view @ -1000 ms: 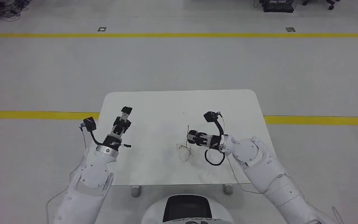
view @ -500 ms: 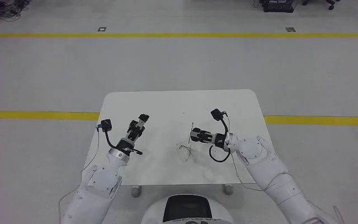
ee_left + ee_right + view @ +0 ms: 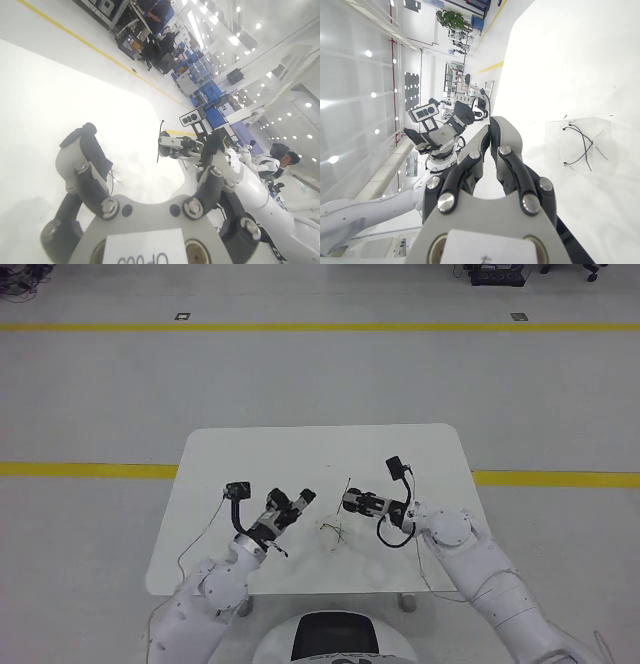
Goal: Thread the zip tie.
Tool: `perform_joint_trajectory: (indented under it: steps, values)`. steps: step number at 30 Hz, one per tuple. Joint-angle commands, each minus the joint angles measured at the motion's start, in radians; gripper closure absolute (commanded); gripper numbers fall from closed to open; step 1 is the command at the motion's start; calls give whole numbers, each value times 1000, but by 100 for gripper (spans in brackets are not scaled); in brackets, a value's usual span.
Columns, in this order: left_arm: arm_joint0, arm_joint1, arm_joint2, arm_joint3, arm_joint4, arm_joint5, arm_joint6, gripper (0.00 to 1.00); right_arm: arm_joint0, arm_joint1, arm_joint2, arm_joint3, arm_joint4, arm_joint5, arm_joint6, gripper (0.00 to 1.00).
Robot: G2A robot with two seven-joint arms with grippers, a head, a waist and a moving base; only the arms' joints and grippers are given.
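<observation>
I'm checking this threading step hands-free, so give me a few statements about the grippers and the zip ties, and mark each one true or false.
1. The right gripper is shut on a zip tie. True.
2. The left gripper is shut on that zip tie too. False: it is open and holds nothing.
3. Spare zip ties lie in a clear box on the table. True.
4. The gripped zip tie lies flat on the table. False: it is held off the table, sticking out of the right gripper on both sides.
</observation>
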Motion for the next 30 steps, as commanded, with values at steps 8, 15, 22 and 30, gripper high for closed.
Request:
perform_joint_trajectory:
  steps: [8,15,22,30]
  values:
    - [-8,0,10,4,10,-15,-5,0,-10,-3,-4,-9,27,12,-18,100]
    - [-61,-4,82,65,93,-95,-45,0,1,-8,-4,43,130,4,37,100]
    - [-99,-12,117,96,107,-90,-14,0,18,-7,6,97,206,12,111,100]
    - [-99,4,106,84,196,-149,-33,0,19,-8,6,99,209,12,113,100]
